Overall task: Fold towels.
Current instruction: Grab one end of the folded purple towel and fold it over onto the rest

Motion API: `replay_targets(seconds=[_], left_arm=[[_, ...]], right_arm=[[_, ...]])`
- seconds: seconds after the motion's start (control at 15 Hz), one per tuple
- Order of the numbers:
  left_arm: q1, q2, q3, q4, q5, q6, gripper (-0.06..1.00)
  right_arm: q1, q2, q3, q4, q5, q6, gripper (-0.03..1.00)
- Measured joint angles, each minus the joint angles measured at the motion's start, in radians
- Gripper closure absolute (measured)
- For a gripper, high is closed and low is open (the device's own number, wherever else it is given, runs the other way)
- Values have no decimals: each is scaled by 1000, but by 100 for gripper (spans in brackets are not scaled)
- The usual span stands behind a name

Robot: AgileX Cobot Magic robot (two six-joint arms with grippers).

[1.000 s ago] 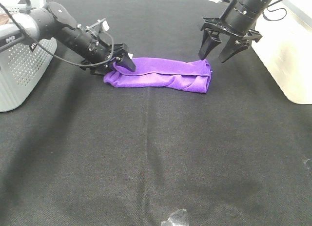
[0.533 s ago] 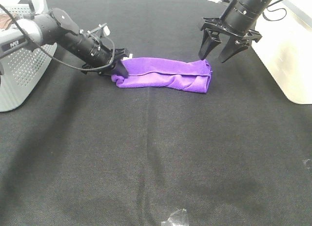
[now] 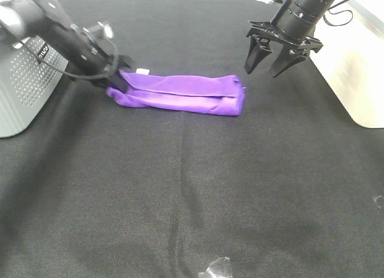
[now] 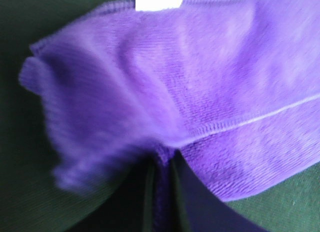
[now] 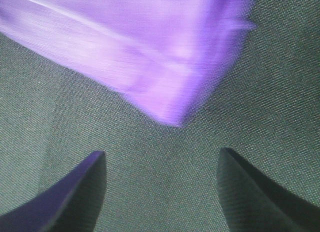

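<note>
Towel (image 3: 180, 93), bright purple, lies folded into a long narrow strip on black table cloth (image 3: 192, 194), twd the far side, approx mid-table, long axis running left-right. L gripper (image 3: 117, 81) is clamped tight on the strip's left end, fabric bunched and puckered btwn the closed fingers. Its wrist cam shows stitched hem (image 4: 250, 121) running out from the pinch and small white tag (image 4: 158, 0) on the far edge. R gripper (image 3: 268, 60) hovers above and just behind the strip's right end, not touching, jaws spread wide w/ nothing btwn them. Its wrist cam sees the folded right corner below, blurred, w/ bare cloth under the fingertips. Grey perforated basket (image 3: 27, 92) sits at left edge, near L arm. Pale bin (image 3: 354, 68) at right edge, well apart from towel. Crumpled clear scrap (image 3: 216, 269) lies at near edge.
</note>
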Motion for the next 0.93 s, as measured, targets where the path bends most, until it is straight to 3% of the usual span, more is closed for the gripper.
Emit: replay_targets(seconds=[0.27, 0.47, 0.93], left_arm=[[-16, -34, 0, 5, 10, 46, 92], [-122, -36, -20, -4, -20, 97, 92], [-320, -36, -21, -42, -218, 109, 92]], right_arm=[[0, -2, 0, 0, 0, 1, 33], [0, -34, -9, -41, 2, 1, 33], [0, -145, -20, -54, 3, 6, 33]])
